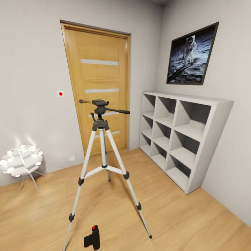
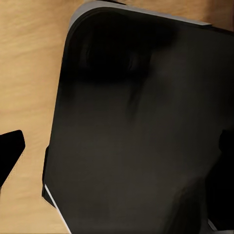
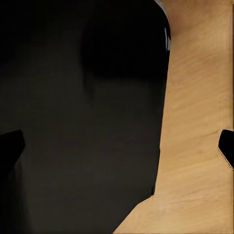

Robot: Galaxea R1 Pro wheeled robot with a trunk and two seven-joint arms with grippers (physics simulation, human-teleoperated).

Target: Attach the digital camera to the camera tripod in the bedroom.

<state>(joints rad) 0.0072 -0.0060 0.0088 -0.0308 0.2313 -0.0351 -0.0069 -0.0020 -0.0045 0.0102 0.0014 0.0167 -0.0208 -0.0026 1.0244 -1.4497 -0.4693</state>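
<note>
Nearest of all, low on the wood floor, lies the digital camera, a small black box with a red dot on its top, resting between the two front feet of the camera tripod. It is not mounted; the tripod's black head with its long pan handle stands bare well above it. All three silver legs are spread on the floor, out in the open part of the bedroom, in front of the oak door. A white spiky-ball lamp sits on thin legs by the wall to the left of the door, and a grey cube shelf runs along the right-hand wall beneath a framed astronaut picture. Both wrist views look down past a large dark rounded body onto the floor, with dark finger tips at the edges: left fingertips, right fingertips. Each pair of jaws stands spread, holding nothing.
</note>
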